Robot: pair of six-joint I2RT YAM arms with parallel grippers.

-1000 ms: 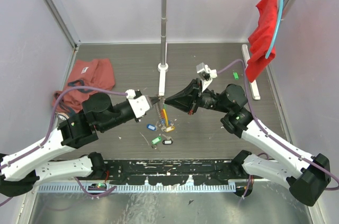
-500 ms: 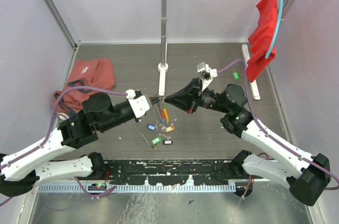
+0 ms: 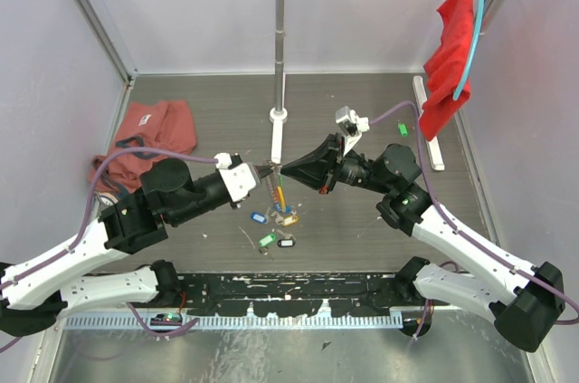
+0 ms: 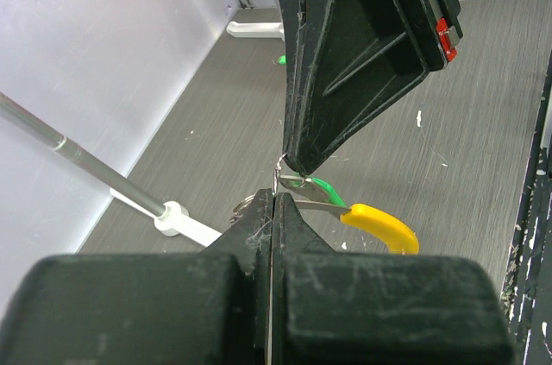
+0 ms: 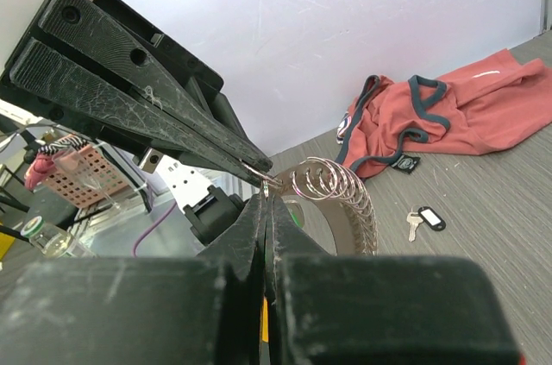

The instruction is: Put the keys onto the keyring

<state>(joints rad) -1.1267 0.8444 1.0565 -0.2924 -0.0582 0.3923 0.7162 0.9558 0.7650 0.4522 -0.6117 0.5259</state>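
1. Keyring (image 3: 280, 191) wire is pinched in the left gripper (image 3: 269, 168), whose jaws are pressed fully together on a thin silvery loop at the ring's upper end.
2. Meeting it tip to tip is the right gripper (image 3: 286, 168), also closed tight. Its point touches the same wire loop, though the view is too cramped to say for certain that it holds the wire.
3. From that pinch, the keyring hangs above the middle of the table. Its long axis runs down and toward the near edge, leaning slightly to the robot's right. The silvery coiled turns sit at the top by the fingertips, and the curved yellow-orange section points downward and away from the left gripper.
4. Directly under the ring, the keys (image 3: 267, 239) lie loose on the table (image 3: 362, 220). Blue, green and black tags show in a small cluster, just nearer the arm bases than the ring's lower end.
5. That table is dark grey with a fine grain and flecked with white marks.
6. A crumpled pink-red garment (image 3: 149, 134) lies at the far left of the surface, well apart from the keys.
7. Behind the grippers, a metal stand pole (image 3: 280, 39) rises from a white foot.
8. A red cloth (image 3: 450, 57) hangs from the stand's rail at upper right.
9. Pale walls close in the back and both sides.
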